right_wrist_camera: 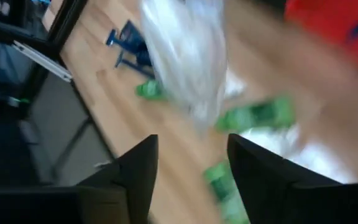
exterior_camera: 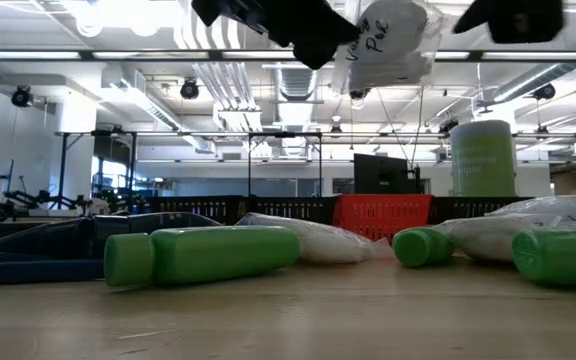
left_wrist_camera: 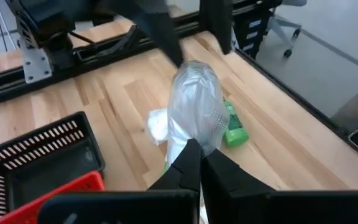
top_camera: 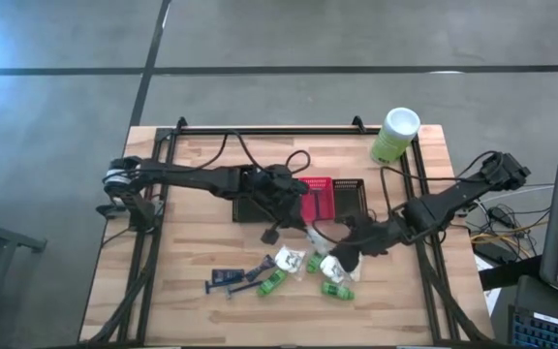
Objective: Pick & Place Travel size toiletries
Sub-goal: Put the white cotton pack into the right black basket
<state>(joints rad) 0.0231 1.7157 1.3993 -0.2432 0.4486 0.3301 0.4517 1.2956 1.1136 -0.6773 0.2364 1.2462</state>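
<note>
My left gripper [left_wrist_camera: 197, 163] [top_camera: 303, 228] is shut on a clear-white crinkly packet [left_wrist_camera: 194, 106] [exterior_camera: 388, 45], high above the table's middle. My right gripper [right_wrist_camera: 191, 165] [top_camera: 349, 254] is open just to the right of it, with the packet [right_wrist_camera: 185, 56] ahead of its fingers and untouched. Lying flat on the wood below are green bottles [top_camera: 271, 283] [top_camera: 337, 291] [exterior_camera: 203, 255], more white packets [top_camera: 289, 259] and dark blue razors [top_camera: 226, 278]. My left gripper pinches the packet between its two fingers at the end nearest them [left_wrist_camera: 191, 144], coming slanting down from the table's far left. The packet is lifted clear of the table and sticks out past the fingertips.
A red mesh basket [top_camera: 318, 199] and a black one [top_camera: 349, 197] sit behind the toiletries; another black basket [top_camera: 250, 206] lies under my left arm. The pale-green canister [top_camera: 395, 136] stands at the far right corner. Bare wood lies at the near left.
</note>
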